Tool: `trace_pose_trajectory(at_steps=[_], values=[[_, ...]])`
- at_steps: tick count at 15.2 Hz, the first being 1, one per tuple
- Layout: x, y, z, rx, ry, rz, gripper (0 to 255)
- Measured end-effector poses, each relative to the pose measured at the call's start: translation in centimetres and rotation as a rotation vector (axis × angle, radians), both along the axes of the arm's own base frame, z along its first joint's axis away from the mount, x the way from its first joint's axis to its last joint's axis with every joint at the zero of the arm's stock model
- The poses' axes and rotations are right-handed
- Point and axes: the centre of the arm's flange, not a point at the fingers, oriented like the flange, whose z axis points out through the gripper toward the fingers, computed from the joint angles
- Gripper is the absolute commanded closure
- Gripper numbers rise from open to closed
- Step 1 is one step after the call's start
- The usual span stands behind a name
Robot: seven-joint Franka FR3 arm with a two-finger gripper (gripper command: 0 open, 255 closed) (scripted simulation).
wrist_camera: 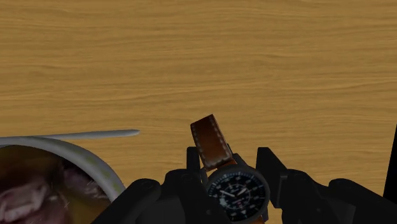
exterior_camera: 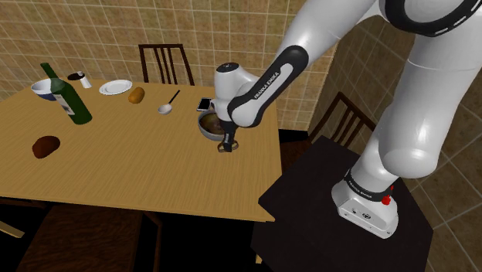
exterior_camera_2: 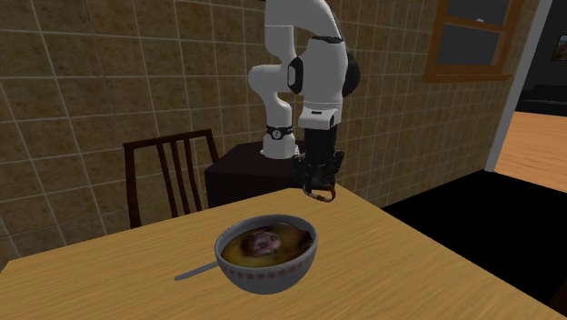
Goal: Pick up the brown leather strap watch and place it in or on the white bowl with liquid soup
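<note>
A watch [wrist_camera: 236,191] with a dark dial and a brown stitched strap sits clasped between the two black fingers of my gripper [wrist_camera: 231,167], which is shut on it. The strap sticks out past the fingertips over the wooden table. The white bowl [wrist_camera: 86,159] of yellowish soup with meat pieces lies close beside the gripper. In the shoulder view the gripper [exterior_camera: 225,145] hangs just in front of the bowl [exterior_camera: 206,126], partly hidden by the arm. In the second exterior view the gripper [exterior_camera_2: 318,189] hovers a little above the table behind the bowl [exterior_camera_2: 266,259].
A grey spoon handle [wrist_camera: 95,134] lies by the bowl. Farther along the table [exterior_camera: 139,174] are a phone [exterior_camera: 204,103], a spoon [exterior_camera: 168,104], a bread roll [exterior_camera: 136,95], a white plate [exterior_camera: 116,87], a green bottle [exterior_camera: 68,94] and a brown loaf [exterior_camera: 46,146]. Chairs [exterior_camera: 165,62] stand around.
</note>
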Motion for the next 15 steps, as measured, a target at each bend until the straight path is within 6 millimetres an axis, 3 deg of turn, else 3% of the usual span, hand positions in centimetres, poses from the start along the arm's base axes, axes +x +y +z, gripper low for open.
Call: trace_pose_trajectory(at_steps=[15], values=[[0.6,-0.3,7.5,0.0,0.0,0.0,255]])
